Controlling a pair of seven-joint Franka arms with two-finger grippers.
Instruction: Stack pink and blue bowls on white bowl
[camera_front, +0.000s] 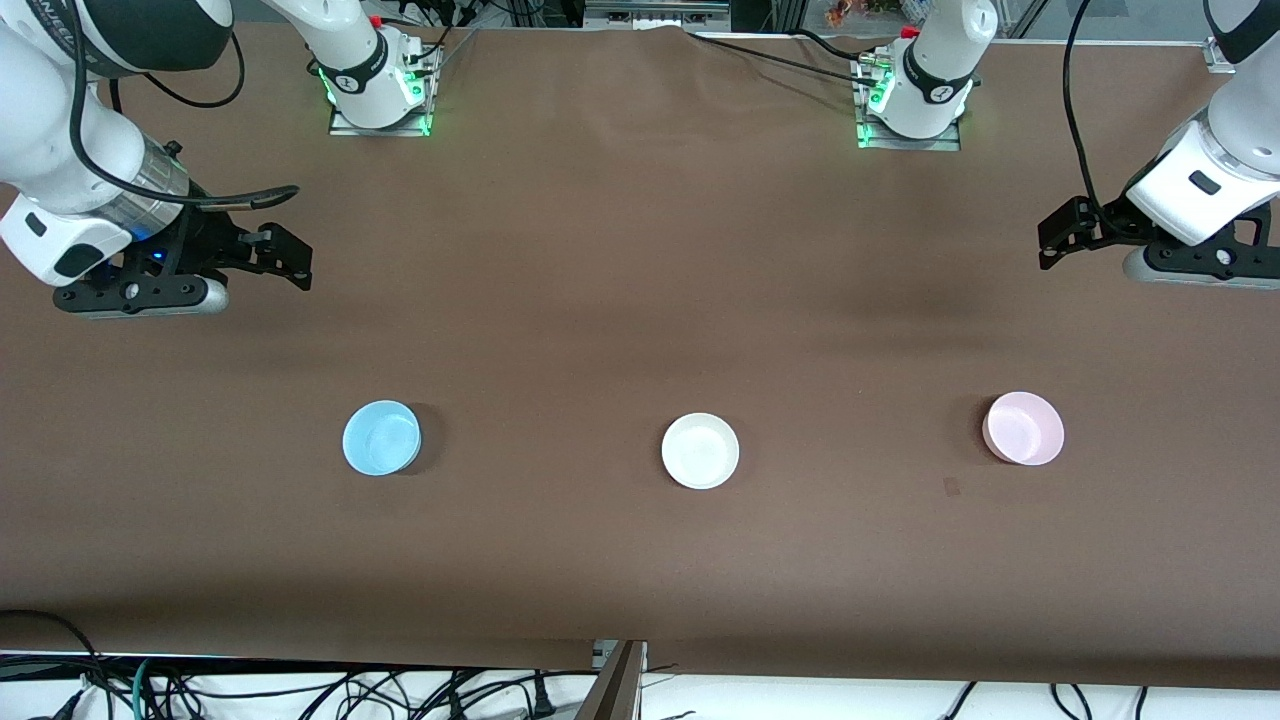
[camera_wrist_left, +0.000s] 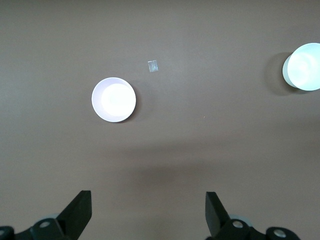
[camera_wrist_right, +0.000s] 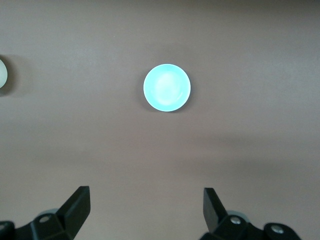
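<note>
Three small bowls stand in a row on the brown table. The light blue bowl (camera_front: 381, 437) is toward the right arm's end, the white bowl (camera_front: 700, 450) is in the middle, and the pale pink bowl (camera_front: 1023, 428) is toward the left arm's end. All are upright and apart. My right gripper (camera_front: 285, 255) is open and empty, raised over bare table at its end; its wrist view shows the blue bowl (camera_wrist_right: 167, 87) and the white bowl's edge (camera_wrist_right: 2, 75). My left gripper (camera_front: 1055, 235) is open and empty over its end; its wrist view shows the pink bowl (camera_wrist_left: 114, 99) and the white bowl (camera_wrist_left: 302, 66).
The brown table cover (camera_front: 640, 300) fills most of the front view. A small square mark (camera_front: 951, 486) lies on it between the white and pink bowls, a little nearer the front camera; it also shows in the left wrist view (camera_wrist_left: 153, 66). Cables lie along the table's front edge (camera_front: 300, 690).
</note>
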